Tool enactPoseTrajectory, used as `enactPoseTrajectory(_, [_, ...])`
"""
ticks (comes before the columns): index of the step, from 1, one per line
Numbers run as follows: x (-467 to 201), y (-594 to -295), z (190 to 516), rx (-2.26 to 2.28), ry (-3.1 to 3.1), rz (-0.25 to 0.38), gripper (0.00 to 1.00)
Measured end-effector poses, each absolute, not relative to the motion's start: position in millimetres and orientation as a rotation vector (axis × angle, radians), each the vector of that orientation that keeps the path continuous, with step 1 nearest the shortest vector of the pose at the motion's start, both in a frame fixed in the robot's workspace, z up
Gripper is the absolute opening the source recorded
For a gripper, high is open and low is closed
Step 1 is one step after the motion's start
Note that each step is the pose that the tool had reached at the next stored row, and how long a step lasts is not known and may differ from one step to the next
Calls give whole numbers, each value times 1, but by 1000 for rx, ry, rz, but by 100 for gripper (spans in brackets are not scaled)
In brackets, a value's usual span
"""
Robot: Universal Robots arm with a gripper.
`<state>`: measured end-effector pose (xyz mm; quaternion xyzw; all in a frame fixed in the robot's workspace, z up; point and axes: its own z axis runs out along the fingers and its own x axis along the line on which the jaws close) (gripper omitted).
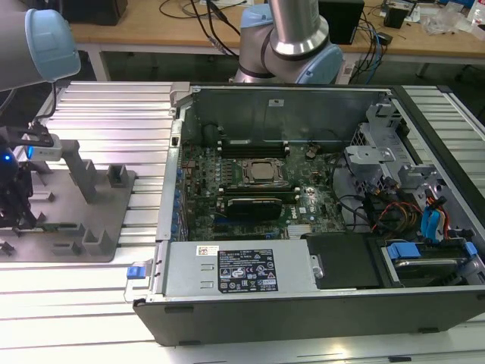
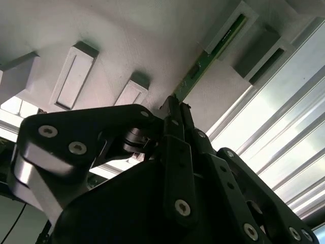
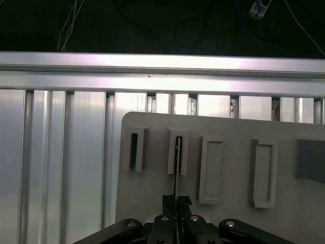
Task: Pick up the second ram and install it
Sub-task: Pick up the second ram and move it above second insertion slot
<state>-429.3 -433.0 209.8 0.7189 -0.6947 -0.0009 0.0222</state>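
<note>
The second ram is a thin green stick, seen edge-on in the first wrist view. It stands on its edge in a slotted holder on the grey fixture plate. In both wrist views my gripper has its black fingers closed against the two faces of the stick's near end, and the fingertips meet on the board. In the exterior view my gripper hangs low over the fixture plate at the exterior view's left, well apart from the open computer case.
The open computer case fills the middle and right of the exterior view, with black memory slots above the silver processor. An empty slotted holder and raised grey blocks stand beside the stick. Ribbed aluminium rails surround the plate.
</note>
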Motion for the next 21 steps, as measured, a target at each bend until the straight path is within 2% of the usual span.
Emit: enactPoseTrajectory(21, [-429, -433, 210, 2181, -2199, -4, 9])
